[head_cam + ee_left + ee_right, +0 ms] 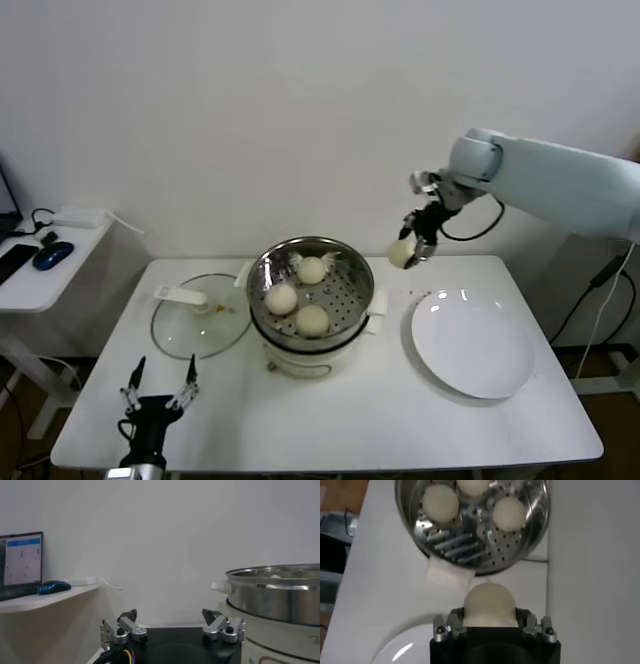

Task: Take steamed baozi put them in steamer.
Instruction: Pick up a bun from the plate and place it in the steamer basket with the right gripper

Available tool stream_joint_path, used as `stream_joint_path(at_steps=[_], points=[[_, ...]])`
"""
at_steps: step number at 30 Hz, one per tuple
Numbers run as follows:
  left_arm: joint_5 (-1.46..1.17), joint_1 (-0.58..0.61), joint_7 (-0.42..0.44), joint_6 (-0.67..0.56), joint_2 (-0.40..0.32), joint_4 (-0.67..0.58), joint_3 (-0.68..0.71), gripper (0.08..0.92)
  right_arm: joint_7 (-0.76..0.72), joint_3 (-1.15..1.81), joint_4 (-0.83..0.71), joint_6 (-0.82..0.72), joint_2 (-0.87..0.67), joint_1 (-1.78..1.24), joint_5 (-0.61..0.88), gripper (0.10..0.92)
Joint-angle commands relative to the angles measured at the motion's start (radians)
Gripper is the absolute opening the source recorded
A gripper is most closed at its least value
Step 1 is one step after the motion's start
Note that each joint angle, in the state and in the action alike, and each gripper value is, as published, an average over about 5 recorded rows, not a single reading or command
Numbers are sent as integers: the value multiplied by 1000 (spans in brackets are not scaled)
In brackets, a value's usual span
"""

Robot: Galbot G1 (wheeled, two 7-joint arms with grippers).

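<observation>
right gripper point(408, 250) is up in the air, clamped on one steamed baozi point(401, 254); in the right wrist view the bun point(489, 603) sits snug between the two fingers point(444, 626), nothing else touching it. it hangs off the table, between the steamer point(352, 262) and the white plate point(472, 350), near the steamer's right rim and above it. so the key relation: the basket lies to the robot's left of the held bun and lower, prob. a short move sideways, then down. a bun is round, so no long axis to line up.

inside the basket point(536, 527) three buns already lie on the perforated floor point(312, 269), point(281, 298), point(313, 319); the right part of the floor looks free, which i judge the likely drop spot.

plate looks bare. glass lid point(200, 318) lies flat on the table point(350, 420), left of the steamer.

left gripper point(160, 387) is parked low at the front left table edge, fingers spread wide, holding nothing, well apart from the work. right arm is clearly the nearer one.
</observation>
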Motion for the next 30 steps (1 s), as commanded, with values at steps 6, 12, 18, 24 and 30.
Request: stream_joint_path(at_steps=[6, 12, 18, 24, 30], points=[[-2, 3, -2, 5, -1, -1, -9, 823, 35, -58, -68, -38, 295, -35, 154, 670], [-15, 12, -3, -1, 7, 7, -16, 823, 34, -51, -106, -36, 322, -95, 129, 670], [-24, 12, -4, -1, 13, 12, -22, 823, 34, -51, -137, -33, 325, -129, 100, 670], [-27, 11, -4, -2, 14, 16, -21, 823, 36, -50, -160, -32, 312, -146, 67, 670], [-27, 12, -4, -3, 14, 19, -20, 823, 41, -45, -173, -33, 299, -161, 46, 670]])
